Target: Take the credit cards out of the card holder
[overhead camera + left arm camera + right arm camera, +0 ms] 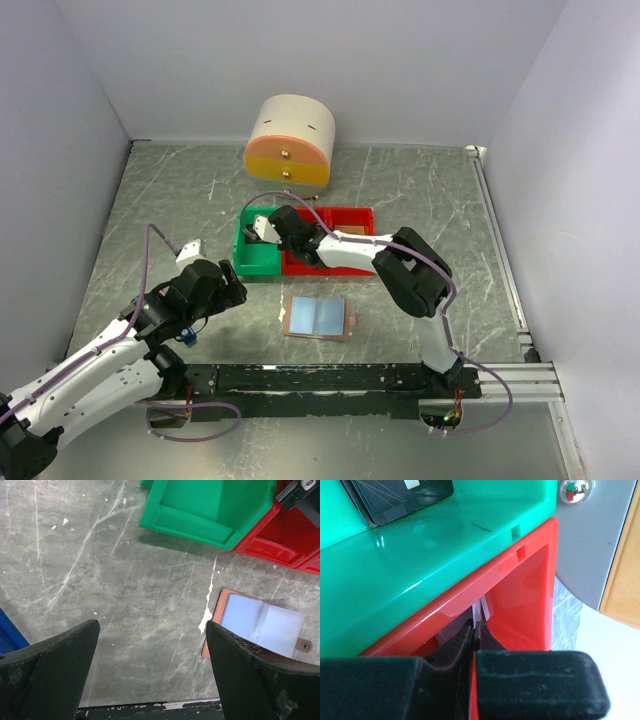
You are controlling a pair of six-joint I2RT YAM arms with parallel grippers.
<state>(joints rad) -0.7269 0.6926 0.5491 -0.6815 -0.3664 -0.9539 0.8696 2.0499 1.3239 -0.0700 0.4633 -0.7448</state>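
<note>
Since the card holder [318, 318] lies open and face up on the near middle of the table [150, 200], just right of the left gripper [151, 645] — its fingers [55, 665] spread wide above the tabletop — the left arm is the nearer one, and a reach for it would go rightward. Its long axis runs left to right, slightly skewed, with the strap tab [303, 645] at the right end. The right gripper [474, 630] is pressed together far off, where the green bin [255, 258] meets the red bin [350, 222] — a thin pale sliver [481, 611] shows at its tips, but I cannot tell what it is.
</note>
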